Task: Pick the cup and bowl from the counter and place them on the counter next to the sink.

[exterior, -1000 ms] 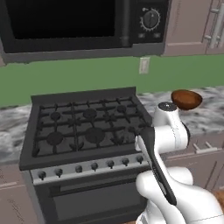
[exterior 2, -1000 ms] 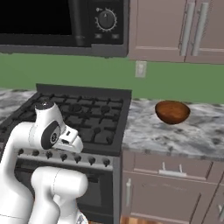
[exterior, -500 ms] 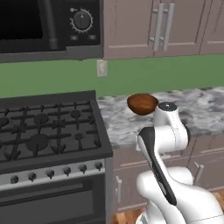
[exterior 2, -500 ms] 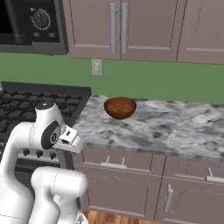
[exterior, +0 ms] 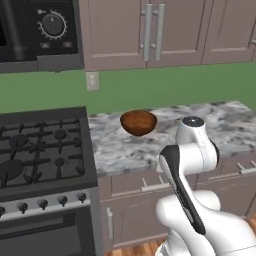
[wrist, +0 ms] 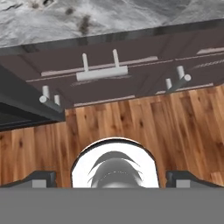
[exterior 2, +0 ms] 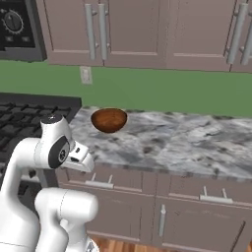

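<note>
Approaching the counter [exterior: 130, 150], the robot carries its arm folded low; the fingers [wrist: 41, 178] point at the wood floor [wrist: 131, 118], set wide apart and empty. The bowl [exterior: 138, 122] sits upright at centre frame in both base views, just beside the stove [exterior: 42, 150]. Recommended: square the base on the bowl before raising the arm.
</note>
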Available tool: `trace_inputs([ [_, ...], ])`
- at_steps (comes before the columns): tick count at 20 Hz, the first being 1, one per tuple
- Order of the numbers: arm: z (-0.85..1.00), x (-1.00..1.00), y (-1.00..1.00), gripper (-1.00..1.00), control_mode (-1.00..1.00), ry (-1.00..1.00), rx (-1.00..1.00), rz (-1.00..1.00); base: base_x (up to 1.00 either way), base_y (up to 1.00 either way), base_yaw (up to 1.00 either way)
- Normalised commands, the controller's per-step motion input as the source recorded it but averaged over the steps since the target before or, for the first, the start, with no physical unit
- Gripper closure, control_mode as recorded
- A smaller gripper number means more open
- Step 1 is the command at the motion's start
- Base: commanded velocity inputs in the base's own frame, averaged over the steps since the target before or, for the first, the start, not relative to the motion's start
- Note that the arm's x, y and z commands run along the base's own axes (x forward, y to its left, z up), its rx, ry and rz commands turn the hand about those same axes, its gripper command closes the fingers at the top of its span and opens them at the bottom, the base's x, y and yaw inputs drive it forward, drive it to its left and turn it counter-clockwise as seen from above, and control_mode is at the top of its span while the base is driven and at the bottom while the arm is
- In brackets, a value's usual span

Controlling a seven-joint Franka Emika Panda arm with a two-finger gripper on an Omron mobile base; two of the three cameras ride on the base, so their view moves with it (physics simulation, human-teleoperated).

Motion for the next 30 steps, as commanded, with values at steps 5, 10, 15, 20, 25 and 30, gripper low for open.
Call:
trace_inputs([
  [5, 0.0, 0.0, 0.0, -1.0, 1.0, 0.0, 0.0, 0.0, 0.82, 0.0, 0.0],
  [10, 0.0, 0.0, 0.0, -1.0, 1.0, 0.0, 0.0, 0.0, 0.31, 0.0, 0.0],
  [15, 0.0, 0.0, 0.0, -1.0, 1.0, 0.0, 0.0, 0.0, 0.0, 0.0, 0.0],
  [20, 0.0, 0.0, 0.0, -1.0, 1.0, 0.0, 0.0, 0.0, 0.0, 0.0, 0.0],
  [25, 0.0, 0.0, 0.0, -1.0, -1.0, 0.0, 0.0, 0.0, 0.0, 0.0, 0.0],
  [30, -0.04, 0.0, -0.25, -1.0, -1.0, 0.0, 0.03, 0.0, 0.0, 0.0, 0.0],
])
